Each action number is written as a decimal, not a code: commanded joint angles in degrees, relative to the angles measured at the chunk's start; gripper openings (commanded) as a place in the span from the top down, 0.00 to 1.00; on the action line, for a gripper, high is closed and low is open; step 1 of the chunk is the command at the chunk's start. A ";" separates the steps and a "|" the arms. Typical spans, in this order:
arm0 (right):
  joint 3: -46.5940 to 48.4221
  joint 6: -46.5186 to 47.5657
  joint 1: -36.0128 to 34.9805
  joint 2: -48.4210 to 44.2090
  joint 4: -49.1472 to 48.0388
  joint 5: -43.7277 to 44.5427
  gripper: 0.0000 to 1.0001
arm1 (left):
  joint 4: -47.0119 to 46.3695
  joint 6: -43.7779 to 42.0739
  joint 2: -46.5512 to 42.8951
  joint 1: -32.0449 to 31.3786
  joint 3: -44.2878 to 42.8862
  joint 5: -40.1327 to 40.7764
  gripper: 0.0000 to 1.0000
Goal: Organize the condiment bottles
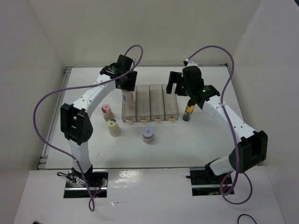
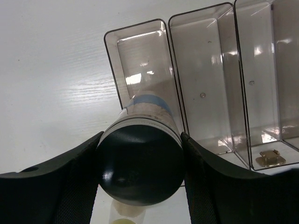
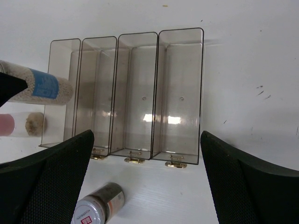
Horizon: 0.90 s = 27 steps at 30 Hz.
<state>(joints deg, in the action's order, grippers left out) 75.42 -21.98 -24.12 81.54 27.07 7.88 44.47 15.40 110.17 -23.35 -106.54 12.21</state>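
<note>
- Grey-capped bottle (image 2: 140, 168), gripped by left hand (image 2: 141, 140), hangs over organizer's (image 3: 159, 93) leftmost compartment.
- Pink-capped bottle (image 1: 107, 112), yellow-capped bottle (image 1: 113, 127) and jar (image 1: 148, 134) stand on desk (image 1: 210, 140).
- Slim dark bottle (image 1: 188, 113) stands just right of organizer.
- Right hand (image 3: 145, 140) gapes wide, empty.

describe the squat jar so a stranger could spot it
Start at the clear four-compartment organizer mid-table. In front of its near end stands the squat jar. Unlike the pink-capped bottle and yellow-capped bottle to its left, it is short and wide, its pale lid red-marked.
</note>
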 commanded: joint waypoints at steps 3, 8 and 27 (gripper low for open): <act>0.17 0.71 0.30 0.29 -0.09 -0.76 0.01 | -8.16 1.83 -1.63 1.47 0.98 -1.83 0.50; 0.17 0.71 0.30 0.82 -0.09 -1.28 0.01 | -9.40 2.36 -0.58 2.00 2.12 -2.45 0.50; 1.31 0.71 0.30 3.63 -0.09 -2.52 0.01 | -13.88 2.89 3.12 2.00 5.20 -3.59 0.49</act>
<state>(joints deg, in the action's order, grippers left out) 75.42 -21.78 -24.12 84.73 27.09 5.78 34.50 18.20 113.30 -21.23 -100.57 9.08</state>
